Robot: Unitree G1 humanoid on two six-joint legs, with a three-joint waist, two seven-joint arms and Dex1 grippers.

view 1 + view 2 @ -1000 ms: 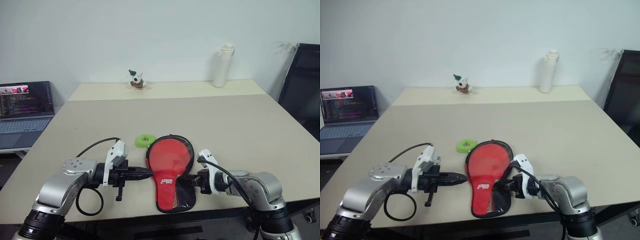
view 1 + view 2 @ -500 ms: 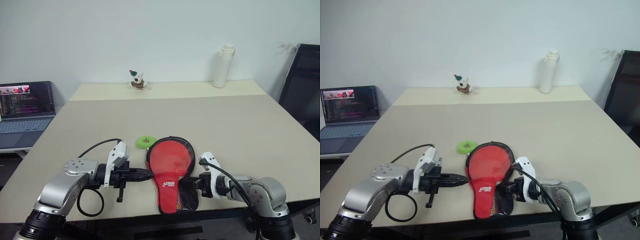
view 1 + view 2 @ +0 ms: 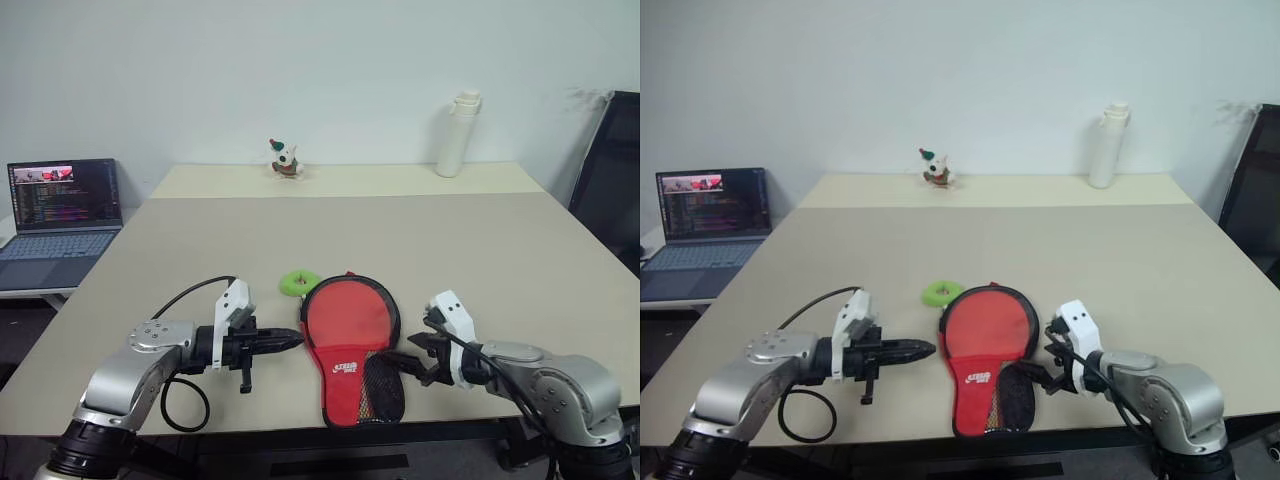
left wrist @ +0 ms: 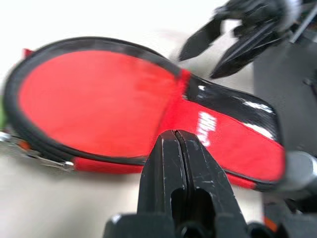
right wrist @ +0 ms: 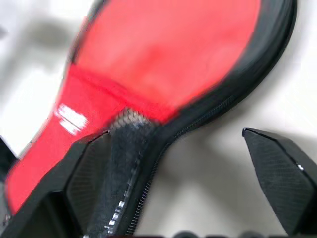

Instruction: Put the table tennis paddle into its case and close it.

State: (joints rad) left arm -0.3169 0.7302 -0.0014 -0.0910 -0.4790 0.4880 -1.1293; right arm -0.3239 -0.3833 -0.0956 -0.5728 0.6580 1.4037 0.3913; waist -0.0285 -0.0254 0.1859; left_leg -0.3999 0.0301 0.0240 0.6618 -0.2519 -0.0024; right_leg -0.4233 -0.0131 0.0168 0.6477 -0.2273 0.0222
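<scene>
The table tennis paddle [image 3: 350, 325] lies in the open case [image 3: 385, 385]; left gripper [image 3: 292, 339] jaws closed at nine o'clock, right gripper [image 3: 410, 364] jaws spread at four

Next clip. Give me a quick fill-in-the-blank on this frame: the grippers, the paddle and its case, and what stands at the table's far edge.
1. The left gripper has its fingers ____.
2. The right gripper has its jaws ____, holding nothing.
3. The table tennis paddle lies in the case, which is not yet ____.
4. At the table's far edge stands a white ____.

Missing words: shut; open; closed; bottle
</scene>
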